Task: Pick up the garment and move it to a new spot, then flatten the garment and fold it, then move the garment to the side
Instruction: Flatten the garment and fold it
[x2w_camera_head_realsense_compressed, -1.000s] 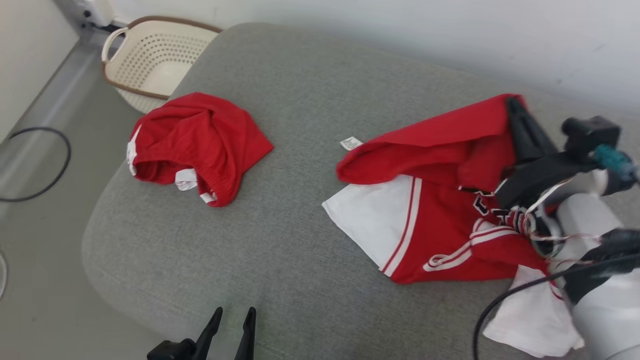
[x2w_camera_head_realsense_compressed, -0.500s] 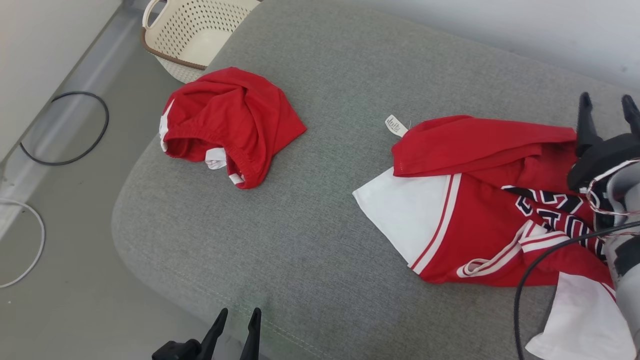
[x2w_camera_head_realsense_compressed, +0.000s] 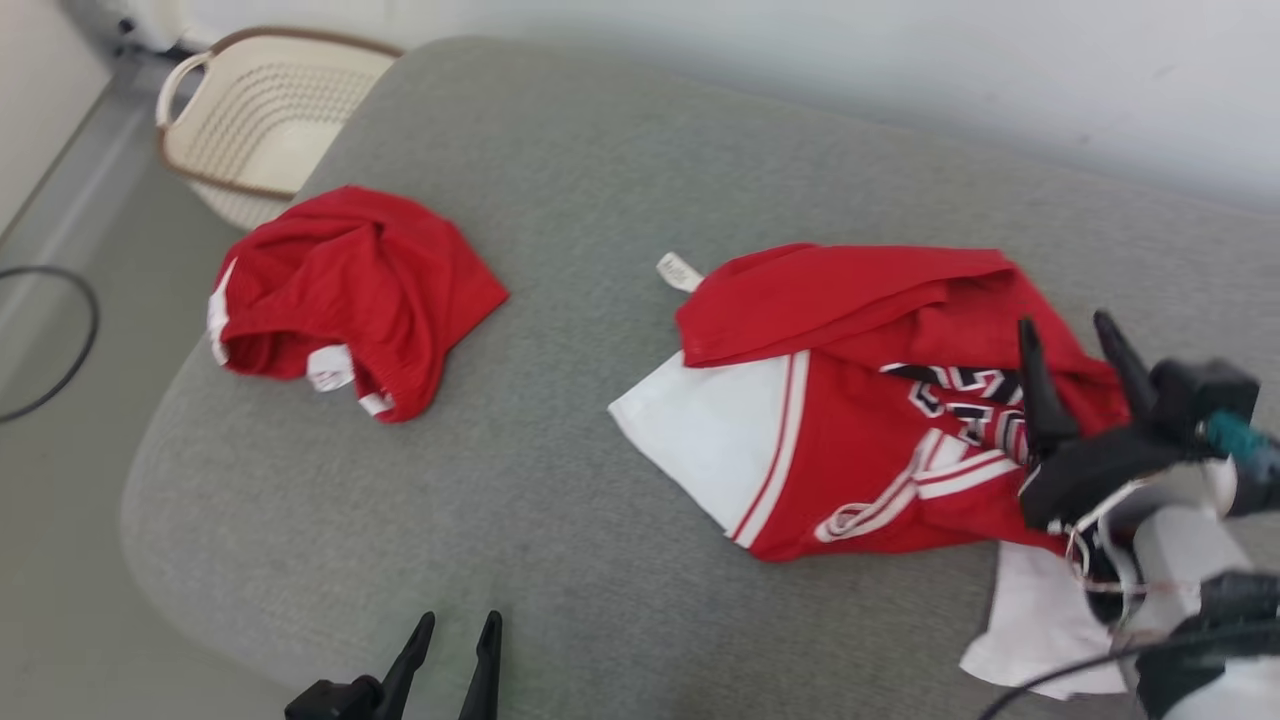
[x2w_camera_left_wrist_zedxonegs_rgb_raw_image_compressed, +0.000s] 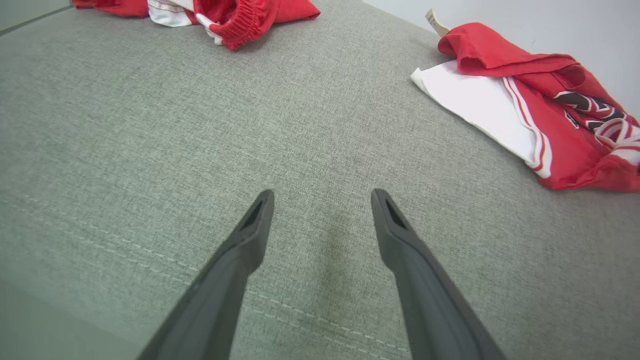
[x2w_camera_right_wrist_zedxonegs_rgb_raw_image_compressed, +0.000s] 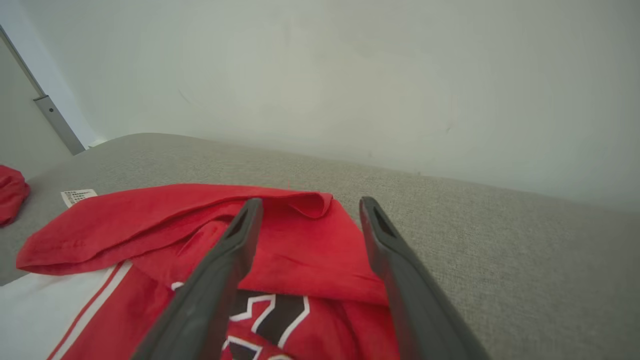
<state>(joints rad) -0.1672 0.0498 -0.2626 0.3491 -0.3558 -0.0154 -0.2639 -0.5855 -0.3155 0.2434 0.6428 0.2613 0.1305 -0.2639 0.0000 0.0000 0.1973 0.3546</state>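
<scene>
Grey cushion holds the red garment just beneath the spread, empty right tool.

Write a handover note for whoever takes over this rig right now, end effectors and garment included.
Left end effector: open, empty, at the near edge of the grey cushion.
Right end effector: open, empty, above the red and white jersey.
Things: jersey on the cushion's right side, rumpled, upper edge folded over; red shorts bunched on the left side.
Done: jersey lies on the cushion, not held.
Left: flatten, fold, move aside.
</scene>
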